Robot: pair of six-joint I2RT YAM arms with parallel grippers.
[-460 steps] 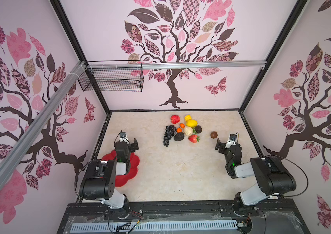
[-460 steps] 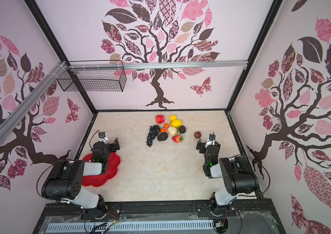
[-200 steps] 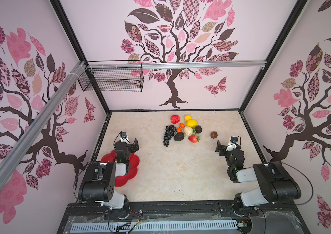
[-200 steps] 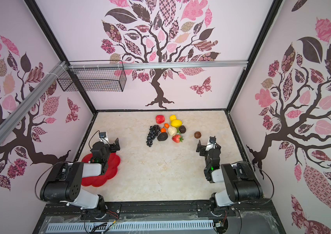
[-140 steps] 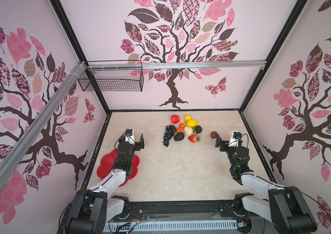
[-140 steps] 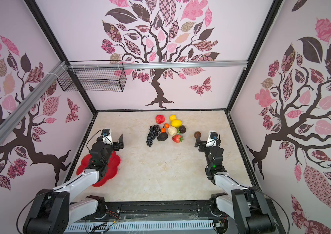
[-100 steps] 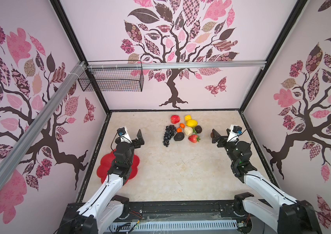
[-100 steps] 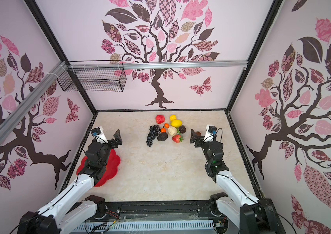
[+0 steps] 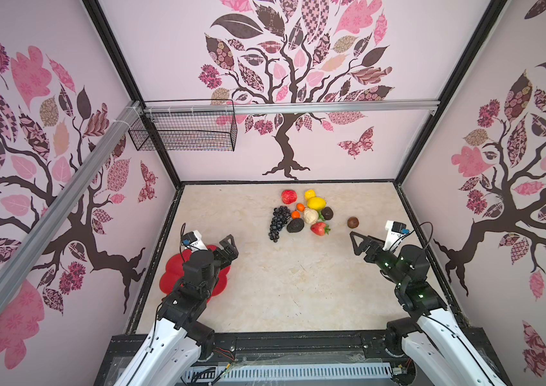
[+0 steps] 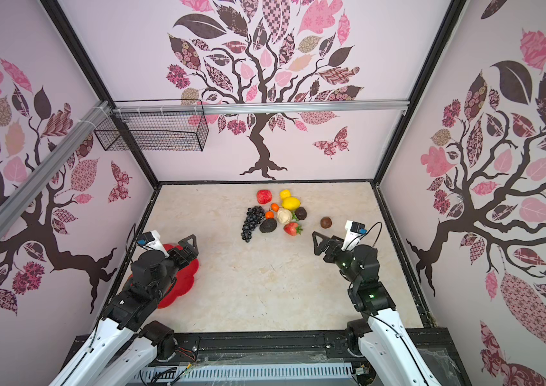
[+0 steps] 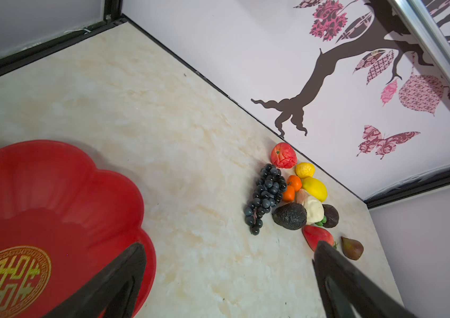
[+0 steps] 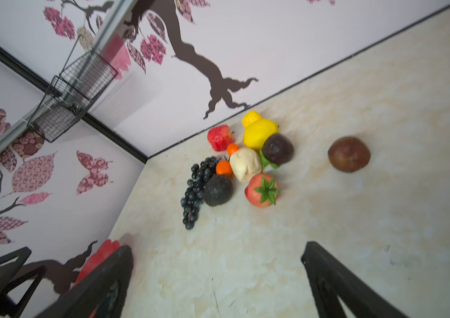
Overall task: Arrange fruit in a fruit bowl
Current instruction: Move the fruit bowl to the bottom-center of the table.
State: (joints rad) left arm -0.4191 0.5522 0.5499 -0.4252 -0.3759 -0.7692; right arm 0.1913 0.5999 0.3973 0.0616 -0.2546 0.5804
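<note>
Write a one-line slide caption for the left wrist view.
Open left end effector at the edge of the red bowl, facing the fruit clustered farther along the table.

We find one sign only: a round gold emblem (image 11: 9, 278) printed at the centre of the red fruit bowl (image 11: 61, 190), seen in the left wrist view. Inside its double gold ring stands a stylised character built of straight bars and small squares; we cannot say which character it is. In both top views the left arm (image 9: 198, 267) covers it. We read no letters, numbers or brand names elsewhere.
</note>
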